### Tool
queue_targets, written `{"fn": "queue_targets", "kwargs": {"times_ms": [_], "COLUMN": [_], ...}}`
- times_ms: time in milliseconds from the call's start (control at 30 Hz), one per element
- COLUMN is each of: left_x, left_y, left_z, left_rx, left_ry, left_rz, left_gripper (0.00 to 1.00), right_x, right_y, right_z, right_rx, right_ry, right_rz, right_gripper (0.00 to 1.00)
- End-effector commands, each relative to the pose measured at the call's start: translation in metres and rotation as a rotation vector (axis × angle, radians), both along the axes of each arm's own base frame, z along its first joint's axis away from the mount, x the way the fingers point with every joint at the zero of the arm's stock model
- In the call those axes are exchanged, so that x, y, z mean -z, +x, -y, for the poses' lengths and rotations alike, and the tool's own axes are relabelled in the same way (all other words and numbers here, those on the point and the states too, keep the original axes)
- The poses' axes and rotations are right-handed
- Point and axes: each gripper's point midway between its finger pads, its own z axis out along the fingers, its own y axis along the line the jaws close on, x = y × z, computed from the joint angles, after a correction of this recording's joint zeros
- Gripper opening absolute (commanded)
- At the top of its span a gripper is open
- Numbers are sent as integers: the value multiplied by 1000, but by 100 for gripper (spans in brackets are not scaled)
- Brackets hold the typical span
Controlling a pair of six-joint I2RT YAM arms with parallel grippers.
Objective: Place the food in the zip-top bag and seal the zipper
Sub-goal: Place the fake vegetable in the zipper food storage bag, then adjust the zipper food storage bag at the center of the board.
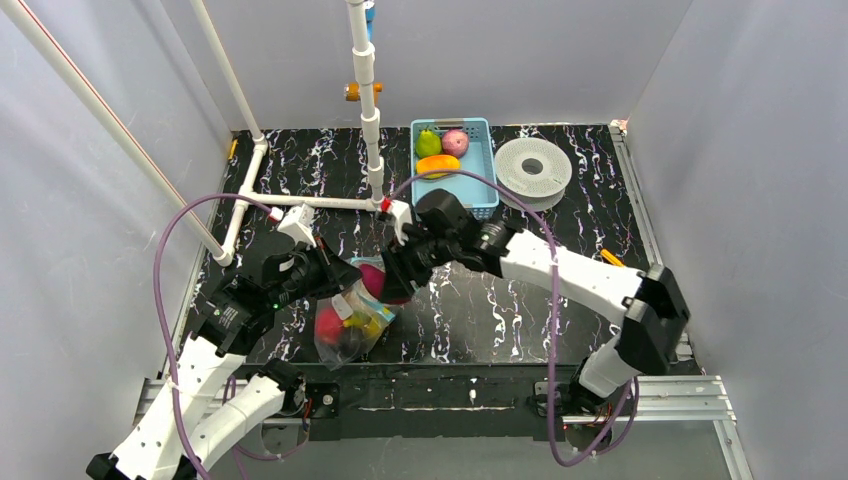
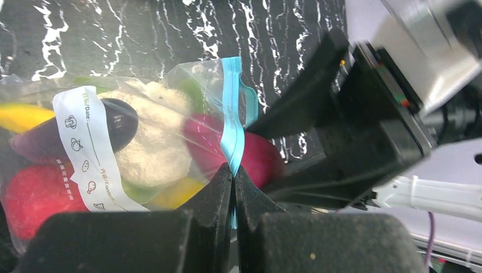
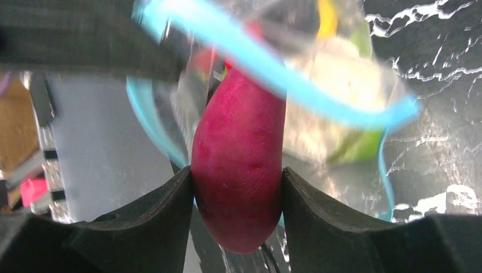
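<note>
The clear zip-top bag (image 1: 350, 322) hangs from my left gripper near the front edge of the table and holds a red apple (image 2: 31, 196), a yellow banana (image 2: 17, 116), a pale cauliflower (image 2: 153, 151) and a dark eggplant (image 2: 111, 122). My left gripper (image 2: 233, 169) is shut on the pale-blue zipper (image 2: 232, 114) at the bag's mouth; it also shows in the top view (image 1: 335, 275). My right gripper (image 3: 237, 173) is shut on an oblong magenta toy food (image 3: 239, 159), held at the open mouth, partly past the zipper (image 3: 273, 71). The right gripper also shows in the top view (image 1: 398, 268).
A light-blue basket (image 1: 480, 165) at the back holds green, pink and orange toy food. A white spool (image 1: 533, 170) lies to its right. A white pipe frame (image 1: 300, 202) stands at the back left. Grey walls enclose the table.
</note>
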Motion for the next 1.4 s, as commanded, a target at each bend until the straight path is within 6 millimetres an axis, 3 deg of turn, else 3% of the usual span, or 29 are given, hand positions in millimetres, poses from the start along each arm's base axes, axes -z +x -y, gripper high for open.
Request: {"fn": "queue_targets", "kwargs": {"times_ms": [0, 67, 233, 500, 633, 800, 1000, 1200, 1300, 1367], "left_x": [-39, -40, -39, -38, -37, -33, -33, -31, -29, -27], "left_y": [-3, -3, -2, 0, 0, 2, 4, 3, 2, 1], "left_z": [16, 15, 12, 0, -6, -9, -7, -9, -10, -11], "left_rx": [47, 36, 14, -49, -85, -121, -129, -142, -149, -153], "left_ry": [-142, -153, -154, -148, -154, -169, -190, -208, -213, -212], "left_rz": [69, 77, 87, 122, 128, 131, 125, 121, 119, 114], "left_gripper": [0, 0, 0, 0, 0, 0, 0, 0, 0, 0], "right_x": [-30, -32, -37, -50, -57, -46, -30, -15, -20, -23], "right_y": [17, 7, -9, -9, -8, -22, -51, -35, -34, -35], "right_z": [-35, -45, -46, -20, -2, 11, -4, -17, -27, -35], "right_rx": [79, 58, 39, 87, 140, 227, 262, 323, 300, 279], "right_ry": [32, 53, 93, 86, 70, 27, 55, 17, 29, 43], "right_rz": [-93, -161, -200, -106, -51, -31, -34, 73, 93, 103], "right_gripper": [58, 62, 89, 98, 98, 98, 92, 83, 69, 65]}}
